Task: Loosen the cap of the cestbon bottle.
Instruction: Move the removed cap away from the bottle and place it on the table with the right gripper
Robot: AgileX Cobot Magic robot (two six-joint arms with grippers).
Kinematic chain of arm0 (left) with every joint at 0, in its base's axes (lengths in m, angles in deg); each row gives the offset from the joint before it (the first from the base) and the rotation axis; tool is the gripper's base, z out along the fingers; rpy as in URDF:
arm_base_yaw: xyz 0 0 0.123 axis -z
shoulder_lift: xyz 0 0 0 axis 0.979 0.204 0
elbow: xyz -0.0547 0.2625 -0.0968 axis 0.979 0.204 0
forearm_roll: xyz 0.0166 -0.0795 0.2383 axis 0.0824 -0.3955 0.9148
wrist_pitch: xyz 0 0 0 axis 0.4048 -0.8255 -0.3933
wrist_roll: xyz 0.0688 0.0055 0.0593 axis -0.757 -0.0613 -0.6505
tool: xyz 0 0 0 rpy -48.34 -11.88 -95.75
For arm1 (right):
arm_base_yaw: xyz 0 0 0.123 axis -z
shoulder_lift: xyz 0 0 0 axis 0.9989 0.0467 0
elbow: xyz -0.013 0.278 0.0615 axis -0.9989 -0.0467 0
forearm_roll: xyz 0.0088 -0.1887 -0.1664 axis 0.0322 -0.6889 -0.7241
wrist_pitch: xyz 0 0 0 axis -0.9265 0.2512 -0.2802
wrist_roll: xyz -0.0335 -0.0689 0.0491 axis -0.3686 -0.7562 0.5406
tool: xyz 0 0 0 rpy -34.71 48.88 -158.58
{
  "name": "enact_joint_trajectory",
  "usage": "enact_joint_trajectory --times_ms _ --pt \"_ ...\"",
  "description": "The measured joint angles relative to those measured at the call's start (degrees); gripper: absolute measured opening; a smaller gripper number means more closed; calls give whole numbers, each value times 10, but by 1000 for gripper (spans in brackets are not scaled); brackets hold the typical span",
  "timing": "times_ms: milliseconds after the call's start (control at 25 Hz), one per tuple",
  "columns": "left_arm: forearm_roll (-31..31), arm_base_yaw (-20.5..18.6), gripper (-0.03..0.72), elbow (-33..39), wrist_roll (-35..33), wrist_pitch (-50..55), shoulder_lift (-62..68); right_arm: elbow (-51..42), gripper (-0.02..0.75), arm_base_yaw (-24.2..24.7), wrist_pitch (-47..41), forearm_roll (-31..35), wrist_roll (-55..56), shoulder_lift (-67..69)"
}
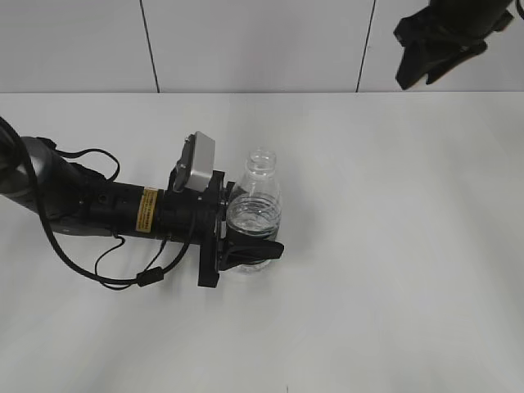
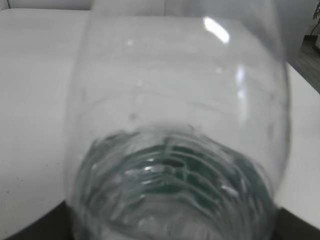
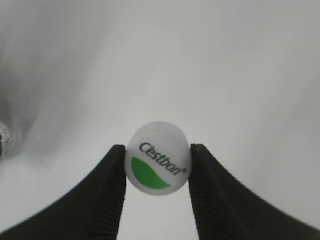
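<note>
While the left gripper (image 1: 246,233) lies low on the white table (image 1: 393,246), its jaws are clamped around the lower body of the cestbon bottle (image 1: 255,205), which stands upright near the table's middle with its neck open and uncapped. Right gripper (image 3: 158,172): raised at the upper right of the exterior view, well apart from the bottle, jaws pinched on the cap (image 3: 158,158), white, green leaf mark and "Cestbon" lettering facing the wrist camera.

Bright, even, nearly shadowless; white glare spot on the blurred cestbon bottle (image 2: 180,130); sharp cap (image 3: 158,159) print against soft, defocused background
</note>
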Motion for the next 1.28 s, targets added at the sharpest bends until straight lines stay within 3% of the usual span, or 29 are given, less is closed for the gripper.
enact_joint_trajectory --times_ms 320,600,1280 --pt "-9 0 407 0 1 1 0 -133 299 77 82 0 84 5" --pt "-11 0 406 0 1 2 0 -254 299 93 174 0 100 6" --pt "-11 0 406 0 1 2 0 -264 297 93 202 -64 150 61"
